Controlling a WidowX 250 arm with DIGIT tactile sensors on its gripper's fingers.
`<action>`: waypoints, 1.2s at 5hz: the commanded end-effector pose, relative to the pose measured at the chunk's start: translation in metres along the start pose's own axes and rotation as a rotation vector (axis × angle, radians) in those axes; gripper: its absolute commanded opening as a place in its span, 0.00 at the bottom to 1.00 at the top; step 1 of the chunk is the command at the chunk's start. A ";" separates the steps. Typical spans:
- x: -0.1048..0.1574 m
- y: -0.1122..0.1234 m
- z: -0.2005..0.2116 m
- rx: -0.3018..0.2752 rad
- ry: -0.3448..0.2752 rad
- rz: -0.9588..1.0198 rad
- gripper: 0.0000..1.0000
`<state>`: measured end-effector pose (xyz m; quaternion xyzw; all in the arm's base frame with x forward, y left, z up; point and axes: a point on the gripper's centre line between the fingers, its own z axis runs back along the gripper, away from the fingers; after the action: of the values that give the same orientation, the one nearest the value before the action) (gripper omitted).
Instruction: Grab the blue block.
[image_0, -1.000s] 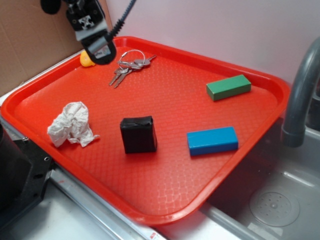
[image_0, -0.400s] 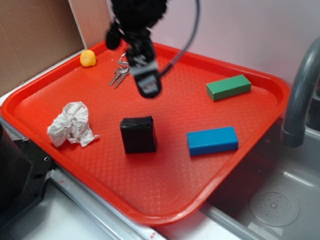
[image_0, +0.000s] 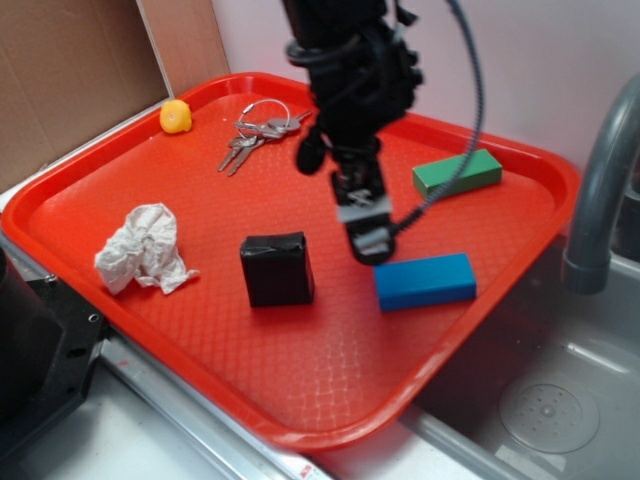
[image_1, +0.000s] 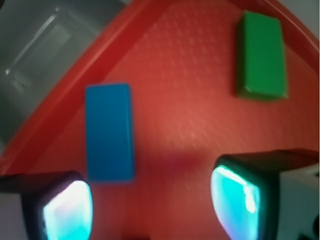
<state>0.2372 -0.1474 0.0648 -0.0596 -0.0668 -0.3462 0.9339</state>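
The blue block (image_0: 425, 281) lies flat on the red tray (image_0: 330, 370), near its right front edge. In the wrist view the blue block (image_1: 109, 132) sits just ahead of the left fingertip (image_1: 67, 210), off to the left of the gap. My gripper (image_0: 368, 238) hangs over the tray just left of the block and above it, not touching it. Seen from the wrist, the gripper (image_1: 152, 207) is open, with only bare tray between the jaws.
A green block (image_0: 457, 174) lies at the tray's back right, the same green block (image_1: 262, 55) showing at the wrist view's upper right. A black cuboid (image_0: 276, 268), crumpled paper (image_0: 143, 247), keys (image_0: 258, 133) and a small yellow object (image_0: 175, 116) share the tray. A grey faucet (image_0: 598, 180) and sink (image_0: 550, 410) stand right.
The arm has swept from the tray's back left corner, past the keys, across to the right and down, ending beside the blue block. Objects have not moved.
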 end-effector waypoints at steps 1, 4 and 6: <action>0.030 -0.012 -0.016 0.044 -0.012 -0.045 1.00; 0.014 -0.008 -0.029 -0.014 0.053 -0.089 0.00; -0.019 0.003 -0.013 -0.021 0.098 -0.009 0.00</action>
<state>0.2217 -0.1303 0.0351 -0.0466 0.0127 -0.3507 0.9352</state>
